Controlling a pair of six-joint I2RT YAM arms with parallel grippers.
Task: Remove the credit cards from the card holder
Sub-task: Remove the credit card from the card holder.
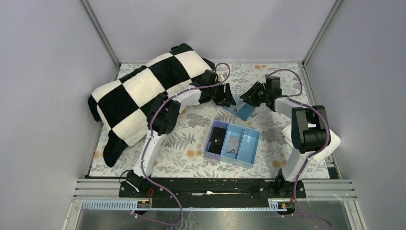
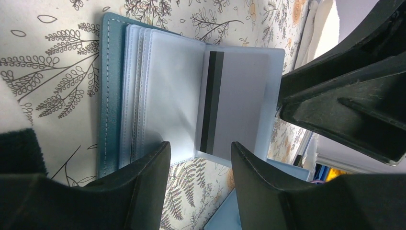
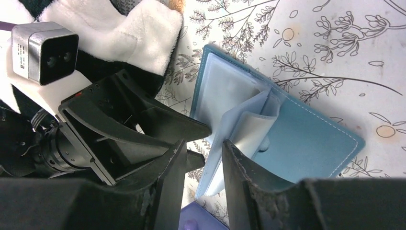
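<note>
Opening the card holder (image 2: 110, 96) is done: it lies spread on the bench (image 2: 48, 62), one credit card (image 2: 239, 105) pocketed. Your left pincer (image 2: 201, 184) gapes empty; right pincer (image 3: 203, 191) loosely straddles a sleeve (image 3: 244, 129). Next, pinch that card's edge.

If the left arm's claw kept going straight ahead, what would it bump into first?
Probably the open card holder, right where a striped credit card sits in its clear pocket, though depth is hard to judge.
</note>
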